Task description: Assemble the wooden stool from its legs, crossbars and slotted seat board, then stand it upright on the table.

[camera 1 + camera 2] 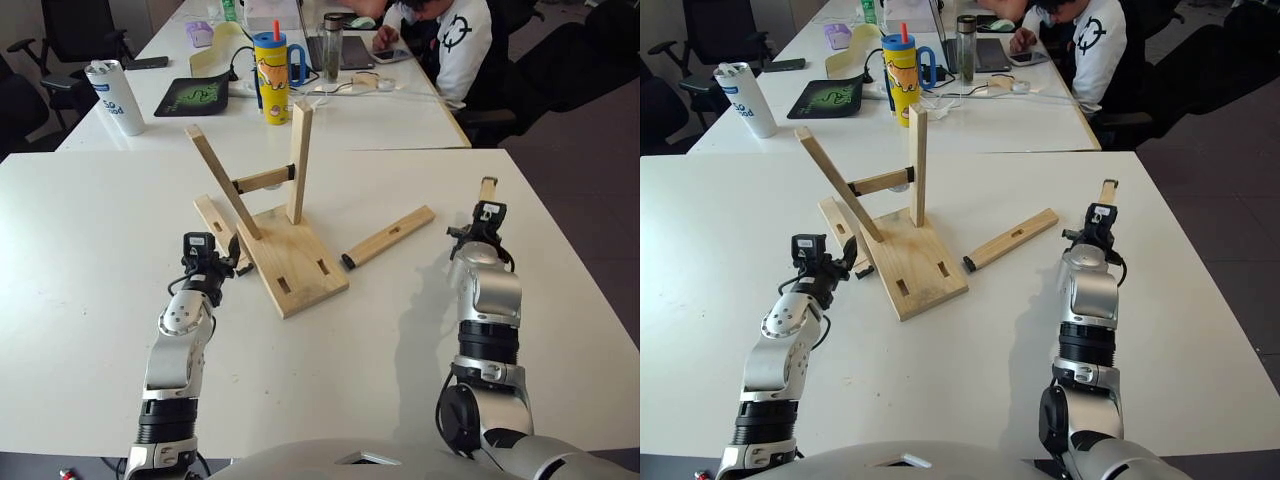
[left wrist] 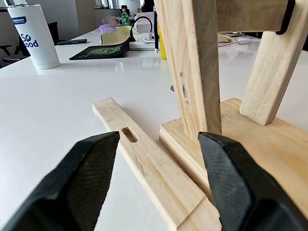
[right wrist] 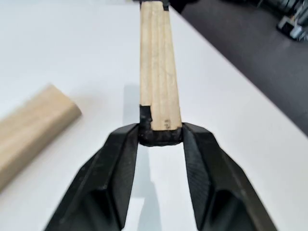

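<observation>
Half built: seat board (image 1: pixel 295 262) flat on the table (image 1: pixel 100 250), two legs (image 1: pixel 299 160) slotted in and tied by one crossbar (image 1: pixel 262 181). Arms: left gripper (image 1: pixel 222 262) spread wide over a loose leg (image 2: pixel 144 163) beside the board's edge (probably not touching; hard to tell). The right gripper (image 3: pixel 160 132) is clamped on the second crossbar (image 3: pixel 159 72), near the other loose leg (image 1: pixel 388 236). Step in hand: third leg. Next: close, lift, line its end up with an empty slot.
</observation>
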Robot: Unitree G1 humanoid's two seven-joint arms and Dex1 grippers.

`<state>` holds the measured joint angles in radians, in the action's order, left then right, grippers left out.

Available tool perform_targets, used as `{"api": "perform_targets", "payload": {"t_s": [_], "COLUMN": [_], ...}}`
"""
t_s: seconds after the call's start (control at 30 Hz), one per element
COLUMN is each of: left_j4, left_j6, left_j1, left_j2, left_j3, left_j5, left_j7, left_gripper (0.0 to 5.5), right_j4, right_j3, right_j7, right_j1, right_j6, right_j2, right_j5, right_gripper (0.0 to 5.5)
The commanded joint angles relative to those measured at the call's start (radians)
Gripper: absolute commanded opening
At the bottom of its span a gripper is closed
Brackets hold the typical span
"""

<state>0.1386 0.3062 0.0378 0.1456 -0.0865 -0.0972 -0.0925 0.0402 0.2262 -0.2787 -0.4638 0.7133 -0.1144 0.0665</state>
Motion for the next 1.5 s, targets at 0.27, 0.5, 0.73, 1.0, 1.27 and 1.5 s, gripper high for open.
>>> {"api": "perform_targets", "payload": {"t_s": [0.27, 0.5, 0.73, 1.0, 1.27, 1.5], "left_j4": [0.303, 0.317, 0.336, 0.345, 0.337, 0.332], "left_j6": [0.342, 0.337, 0.328, 0.289, 0.253, 0.236], "left_j1": [-0.044, 0.038, 0.049, 0.062, 0.06, 0.058], "left_j2": [-0.121, -0.143, -0.113, -0.093, -0.075, -0.066], "left_j3": [-0.186, -0.197, -0.158, -0.151, -0.155, -0.152], "left_j5": [-0.982, -1.231, -1.27, -1.283, -1.282, -1.281], "left_j7": [-0.187, -0.023, 0.013, 0.013, 0.022, 0.02], "left_gripper": [3.26, 3.26, 3.26, 2.89, 1.56, 0.48], "right_j4": [-0.173, -0.286, -0.316, -0.32, -0.312, -0.304], "right_j3": [-0.252, -0.346, -0.394, -0.412, -0.41, -0.408], "right_j7": [0.865, 1.087, 1.107, 1.099, 1.095, 1.097], "right_j1": [-0.021, 0.087, 0.107, 0.126, 0.133, 0.131], "right_j6": [-0.488, -0.506, -0.533, -0.535, -0.526, -0.523], "right_j2": [-0.261, -0.34, -0.34, -0.341, -0.34, -0.34], "right_j5": [-0.258, -0.319, -0.299, -0.299, -0.303, -0.307], "right_gripper": [1.37, 1.37, 1.37, 1.37, 1.37, 1.37]}}
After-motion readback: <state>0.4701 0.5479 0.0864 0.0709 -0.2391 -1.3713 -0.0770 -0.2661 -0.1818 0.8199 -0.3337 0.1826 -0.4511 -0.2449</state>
